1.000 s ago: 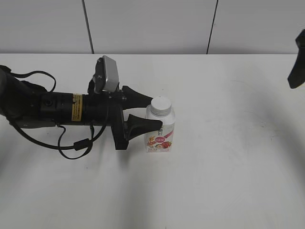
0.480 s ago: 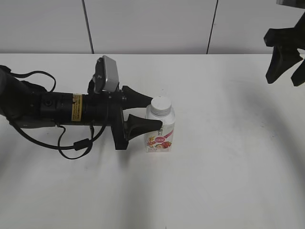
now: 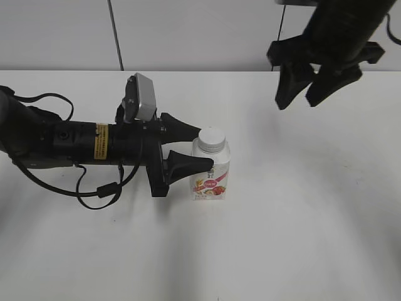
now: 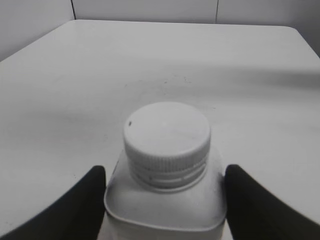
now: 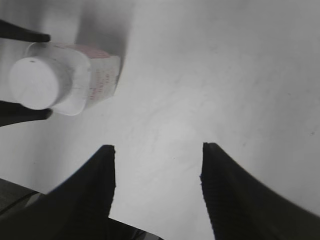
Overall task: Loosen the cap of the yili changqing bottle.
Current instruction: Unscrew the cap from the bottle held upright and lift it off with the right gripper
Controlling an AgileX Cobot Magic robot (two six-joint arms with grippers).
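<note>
The yili changqing bottle (image 3: 212, 175) stands upright on the white table, white with a pink-red fruit label. Its white ribbed cap (image 3: 212, 139) is on the neck. My left gripper (image 3: 202, 150) is shut on the bottle's body just below the shoulder; in the left wrist view the cap (image 4: 167, 136) and bottle (image 4: 165, 200) sit between the black fingers (image 4: 165, 192). My right gripper (image 3: 296, 100) is open and empty, high above the table to the bottle's right. The right wrist view shows its two fingers (image 5: 157, 162) apart, with the bottle (image 5: 97, 80) and cap (image 5: 32, 82) at upper left.
The white table (image 3: 301, 207) spreads around the bottle. The left arm's black body and cables (image 3: 81, 169) lie across the table's left side. A panelled wall (image 3: 188, 31) stands behind the table's far edge.
My right gripper has moved in from the upper right edge toward the left, closer to the bottle. The left gripper and bottle have not moved.
</note>
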